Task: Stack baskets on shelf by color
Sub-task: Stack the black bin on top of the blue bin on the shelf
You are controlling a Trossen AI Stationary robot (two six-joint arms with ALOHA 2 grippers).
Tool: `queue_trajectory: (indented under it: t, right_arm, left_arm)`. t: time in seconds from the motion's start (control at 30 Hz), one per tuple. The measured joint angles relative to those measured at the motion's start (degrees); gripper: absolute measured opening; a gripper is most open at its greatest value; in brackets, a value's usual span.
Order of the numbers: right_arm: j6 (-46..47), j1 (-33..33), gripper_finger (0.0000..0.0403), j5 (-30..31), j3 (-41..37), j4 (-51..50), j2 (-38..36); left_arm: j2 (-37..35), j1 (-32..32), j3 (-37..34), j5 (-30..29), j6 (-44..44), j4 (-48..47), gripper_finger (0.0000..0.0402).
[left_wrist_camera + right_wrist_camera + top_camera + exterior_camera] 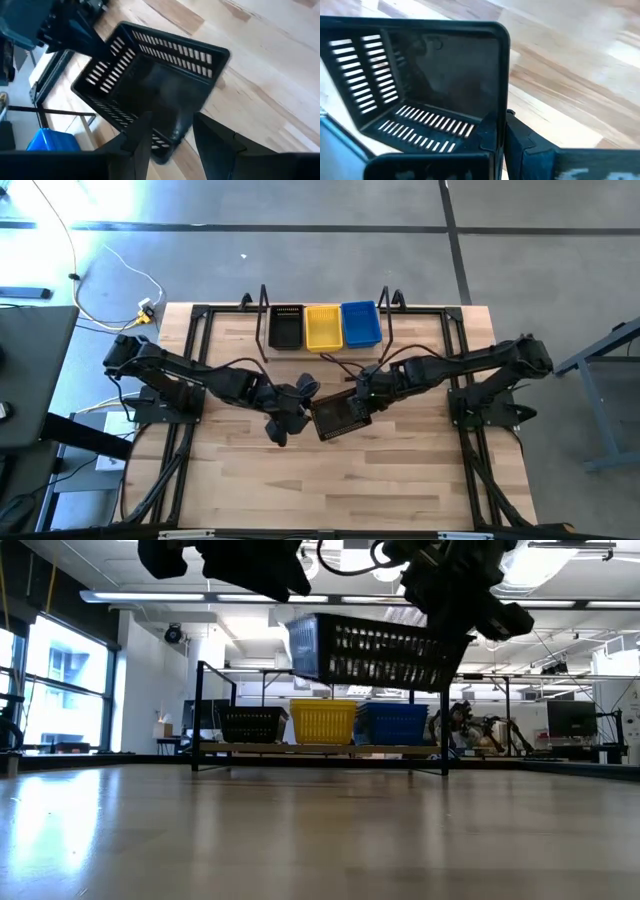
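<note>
A black basket (340,418) hangs in the air over the middle of the table, with my right gripper (360,394) shut on it. My left gripper (303,402) is open beside the basket's left side. In the left wrist view its fingers (142,142) stand on either side of the basket's near corner (167,147); I cannot tell whether they touch it. On the shelf (320,748) at the far edge, a black basket (286,326), a yellow basket (323,326) and a blue basket (361,323) stand side by side. My right gripper pinches the black basket's wall next to a corner (492,127), at the basket's far right in the high view. It comes slanting down from the table's right side. The basket is lifted well clear of the table (375,648), open side up and slightly tilted.
The shelf's black wire end frames (262,320) rise at either end of the row of baskets. A large black frame (200,330) runs round the tabletop. Bare wooden board (330,490) lies toward the near edge.
</note>
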Motion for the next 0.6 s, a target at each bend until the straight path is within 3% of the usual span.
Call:
queue_trajectory:
  t: [0.6]
  right_arm:
    - [-1.01, 0.13, 0.0000, -2.95, 0.11, 7.83, 0.91]
  left_arm:
    - [0.55, -0.75, -0.02, -1.72, 5.47, -5.47, 0.0130]
